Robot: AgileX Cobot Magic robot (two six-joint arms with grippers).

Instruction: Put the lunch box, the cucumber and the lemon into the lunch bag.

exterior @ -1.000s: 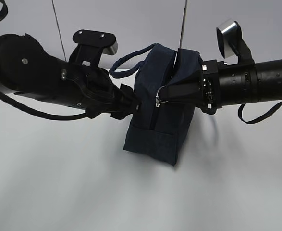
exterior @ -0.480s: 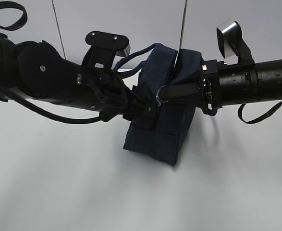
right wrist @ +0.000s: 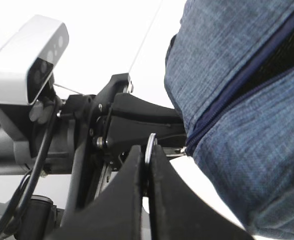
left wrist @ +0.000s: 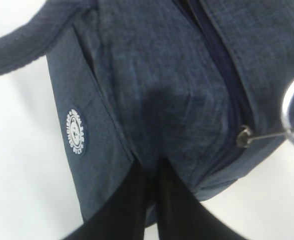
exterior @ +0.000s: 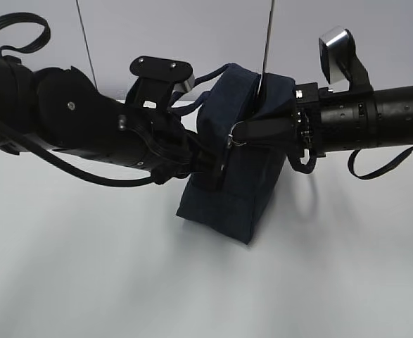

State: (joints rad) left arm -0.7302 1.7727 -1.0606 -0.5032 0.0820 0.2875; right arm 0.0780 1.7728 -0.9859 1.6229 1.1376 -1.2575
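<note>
Your left end effector point(left wrist: 149, 200) is closed on a pinch of the lunch bag point(exterior: 238, 151) fabric, its two dark fingers point(left wrist: 116, 210) pressed together on the cloth just beside the zipper track; right in front of them the navy panel bulges, and a little further off to one side sits the round white logo point(left wrist: 76, 132); beyond the grip on the other side lies the zipper slider with its metal ring pull point(left wrist: 293, 112).

Your right end effector point(right wrist: 148, 170) is clamped on that ring pull point(right wrist: 150, 145), jaws together with the thin ring caught between them; just past its tips the zipper line runs up across the bag, and further back stands the other arm with its grey camera.

In the exterior view the bag stands upright on the worktop point(exterior: 86, 282) between both end effectors, its looped handle point(exterior: 192, 84) behind your left one; the lunch box, the cucumber and the lemon appear in no view.

By my reading you are at the opening step: one side anchors the cloth, the other holds the pull; the next move calls for drawing the ring along the track while your left grip resists, so the bag does not tip or slide with it; nothing can go in until the mouth gapes.
</note>
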